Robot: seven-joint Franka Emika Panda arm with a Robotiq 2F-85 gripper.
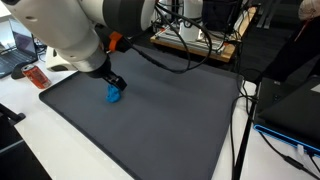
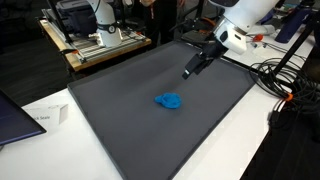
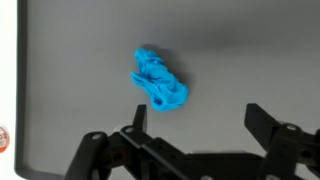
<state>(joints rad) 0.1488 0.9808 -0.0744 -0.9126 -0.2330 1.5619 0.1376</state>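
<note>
A small crumpled blue object lies on a dark grey mat; it also shows in both exterior views as the blue object. My gripper hangs in the air above the mat, open, with nothing between its black fingers. In the wrist view the blue object sits just beyond the left finger, apart from it. In both exterior views the gripper hovers over the mat near the object without touching it.
The mat lies on a white table. A red item and a laptop sit beyond one mat edge. Black cables run along another side. A wooden board with equipment stands behind. A paper slip lies off the mat.
</note>
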